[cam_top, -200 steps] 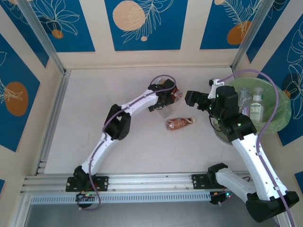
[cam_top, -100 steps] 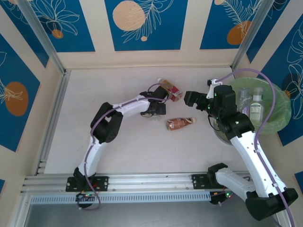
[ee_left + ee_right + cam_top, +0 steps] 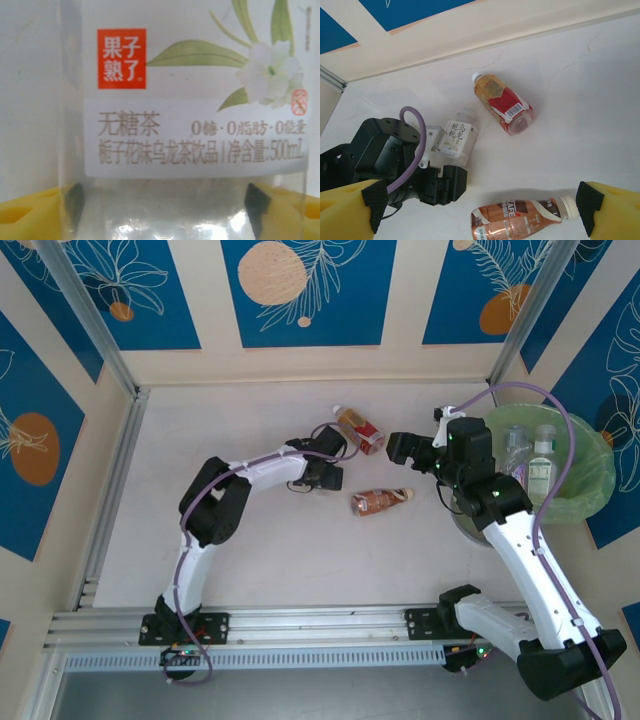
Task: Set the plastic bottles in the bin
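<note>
**White bottle between left jaws**

Far right, bin (image 3: pixel 598 475) with two bottles (image 3: pixel 543 462) upright inside. Right gripper (image 3: pixel 480 200) spread wide, empty, near brown bottle (image 3: pixel 380 502). Left gripper (image 3: pixel 162 210) astride white bottle (image 3: pixel 190 125) lying on table (image 3: pixel 200 440); clamped or loose, cannot tell. Red bottle (image 3: pixel 360 429) just beyond.

Enclosure walls: cream board (image 3: pixel 400 360) carrying blue panels (image 3: pixel 305 290) printed with white leaf outlines and orange discs (same pattern on back and both sides). Aluminium posts (image 3: pixel 88 315) at the back corners. Tabletop (image 3: pixel 270 560) off-white, matte, with faint hairline marks. Slotted aluminium rail (image 3: pixel 320 625) along the near edge, and a side rail (image 3: pixel 108 500) down the left. Light even, shadows soft.
</note>
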